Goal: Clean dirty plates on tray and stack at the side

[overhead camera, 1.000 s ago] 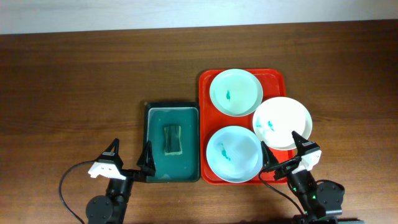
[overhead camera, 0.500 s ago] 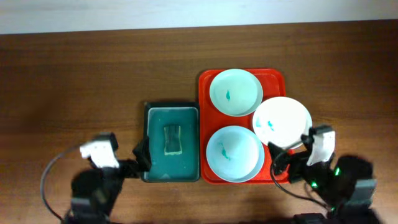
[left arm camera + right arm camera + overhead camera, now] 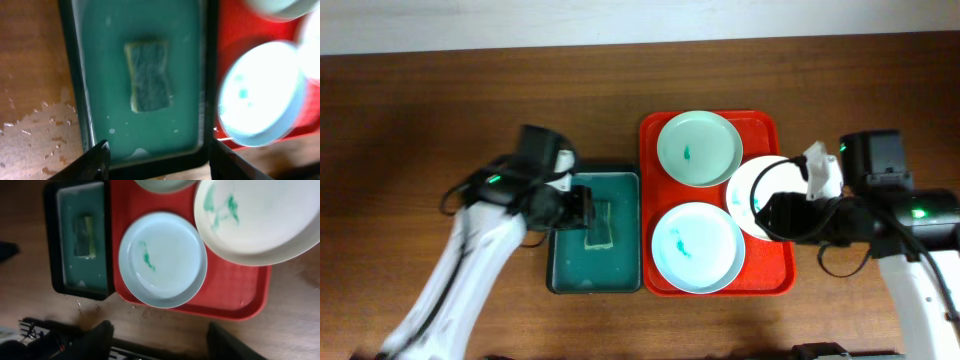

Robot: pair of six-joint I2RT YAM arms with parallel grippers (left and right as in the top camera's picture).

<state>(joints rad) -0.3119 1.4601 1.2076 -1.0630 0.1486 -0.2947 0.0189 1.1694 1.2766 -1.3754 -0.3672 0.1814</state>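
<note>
The red tray holds three plates. The pale mint plate is at the back, the light blue plate at the front, and the white plate overlaps the tray's right rim. All carry small teal smears. My left gripper is open and empty above the teal basin, with its fingers over the basin's left part. My right gripper is open and empty above the white plate's front part. The right wrist view shows its fingers, the light blue plate and the white plate.
A dark teal basin with shallow water and a sponge stands left of the tray. The left wrist view shows the sponge and water drops on the wood. Bare wood lies to the far left and right.
The left arm has swung forward and the right arm has risen. The left gripper now hangs over the basin, the right over the white plate. The plates have not moved.
</note>
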